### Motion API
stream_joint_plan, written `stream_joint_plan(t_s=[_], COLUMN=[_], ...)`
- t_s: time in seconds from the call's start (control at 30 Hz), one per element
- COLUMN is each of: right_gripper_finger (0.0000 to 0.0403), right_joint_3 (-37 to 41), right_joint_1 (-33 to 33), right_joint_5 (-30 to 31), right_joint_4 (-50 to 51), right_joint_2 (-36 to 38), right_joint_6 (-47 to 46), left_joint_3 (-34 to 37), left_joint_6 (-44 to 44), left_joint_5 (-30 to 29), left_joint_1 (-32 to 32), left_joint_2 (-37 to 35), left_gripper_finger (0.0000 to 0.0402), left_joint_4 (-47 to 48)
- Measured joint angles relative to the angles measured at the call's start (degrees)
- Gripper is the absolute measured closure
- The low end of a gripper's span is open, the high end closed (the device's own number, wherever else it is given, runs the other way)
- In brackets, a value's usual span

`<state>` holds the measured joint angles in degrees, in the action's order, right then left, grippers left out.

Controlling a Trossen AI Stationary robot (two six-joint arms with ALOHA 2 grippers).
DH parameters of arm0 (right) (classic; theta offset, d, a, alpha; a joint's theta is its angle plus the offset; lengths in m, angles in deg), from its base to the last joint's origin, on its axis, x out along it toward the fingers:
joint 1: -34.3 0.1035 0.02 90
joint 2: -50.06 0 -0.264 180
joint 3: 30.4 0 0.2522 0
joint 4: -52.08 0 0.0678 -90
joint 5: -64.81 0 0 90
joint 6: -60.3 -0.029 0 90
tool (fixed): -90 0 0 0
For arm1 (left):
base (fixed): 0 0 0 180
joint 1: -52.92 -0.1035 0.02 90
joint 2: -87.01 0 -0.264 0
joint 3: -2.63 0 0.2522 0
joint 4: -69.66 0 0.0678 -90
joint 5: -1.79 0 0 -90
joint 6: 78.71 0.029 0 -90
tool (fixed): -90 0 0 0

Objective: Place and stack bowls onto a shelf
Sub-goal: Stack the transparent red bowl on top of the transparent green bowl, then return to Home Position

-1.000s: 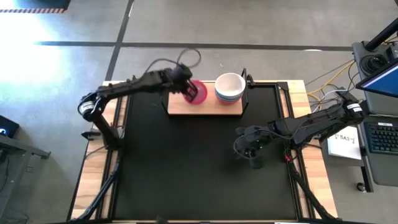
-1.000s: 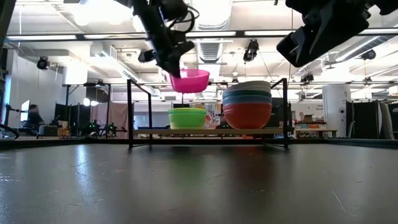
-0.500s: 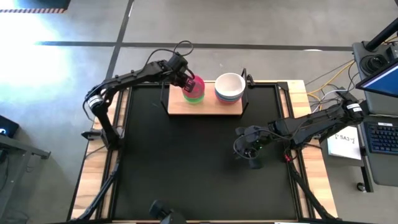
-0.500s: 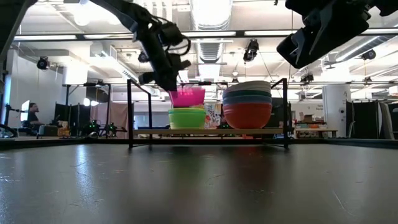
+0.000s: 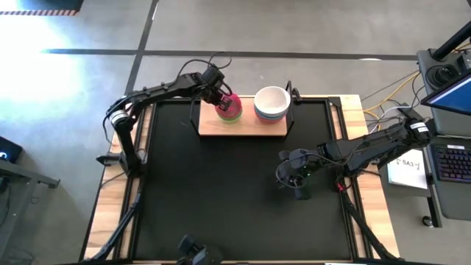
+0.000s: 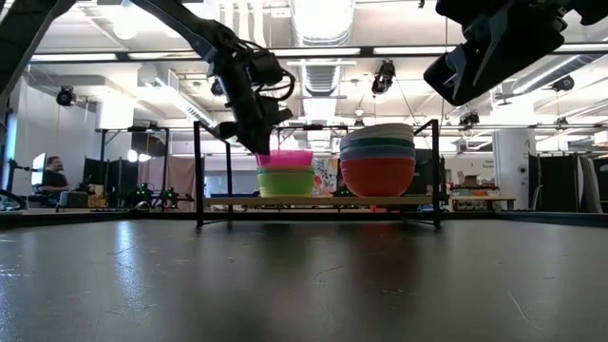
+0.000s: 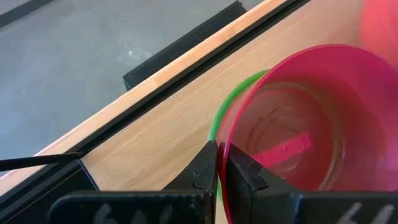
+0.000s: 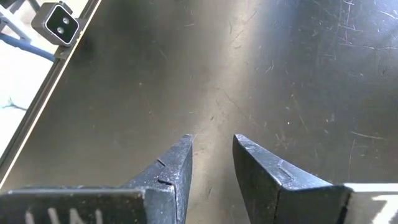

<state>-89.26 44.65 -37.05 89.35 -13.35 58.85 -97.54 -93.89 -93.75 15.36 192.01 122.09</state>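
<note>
1. The left pincer (image 5: 221, 98) is at the far edge of the desk, over the left end of the shelf (image 5: 243, 126). Its fingers (image 7: 208, 165) are clamped on the left rim of the magenta bowl (image 7: 298, 124), one finger inside the rim and one outside.
2. The magenta bowl (image 6: 285, 159) sits nested in the green bowl (image 6: 286, 181) on the left part of the shelf (image 6: 318, 201). In the left wrist view only a thin arc of the green bowl (image 7: 227, 102) shows around the magenta one.
3. On the right part of the shelf stands a taller stack of bowls (image 6: 378, 160) with the red bowl (image 6: 378, 177) at the bottom and a white bowl (image 5: 272, 99) on top. The layers between are too thin to tell apart surely.
4. The right pincer (image 5: 298, 177) hangs above the black mat (image 5: 221, 199) near the desk's right edge, well apart from the shelf. Its fingers (image 8: 180, 165) stand apart and hold nothing.
5. A person (image 6: 52, 179) sits far back in the room beyond the desk.
</note>
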Motion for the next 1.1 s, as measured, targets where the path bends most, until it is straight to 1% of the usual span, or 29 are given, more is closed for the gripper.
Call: stream_joint_plan(t_s=[0.37,0.5,0.67,0.83,0.93,1.1], right_gripper_finger=[0.0298,0.0298,0.0298,0.0298,0.0298,0.0298], right_joint_3=[0.0,0.0,0.0,0.0,0.0,0.0], right_joint_1=[0.0,0.0,0.0,0.0,0.0,0.0], right_joint_5=[0.0,0.0,0.0,0.0,0.0,0.0], right_joint_4=[0.0,0.0,0.0,0.0,0.0,0.0], right_joint_2=[0.0,0.0,0.0,0.0,0.0,0.0], right_joint_6=[0.0,0.0,0.0,0.1,0.0,0.1], left_joint_3=[0.0,0.0,-0.2,-3.1,-4.5,-4.5], left_joint_6=[0.0,0.0,1.1,3.8,4.3,5.9], left_joint_5=[-0.2,0.0,0.4,0.6,0.4,0.0], left_joint_1=[-0.1,-0.1,-0.2,-0.1,0.5,2.5], left_joint_2=[0.5,0.5,0.3,-0.2,-1.1,-3.9], left_gripper_finger=[0.0397,0.0374,0.0331,0.0292,0.0279,0.0275], left_joint_4=[-0.1,-0.1,0.3,3.9,4.9,5.3])
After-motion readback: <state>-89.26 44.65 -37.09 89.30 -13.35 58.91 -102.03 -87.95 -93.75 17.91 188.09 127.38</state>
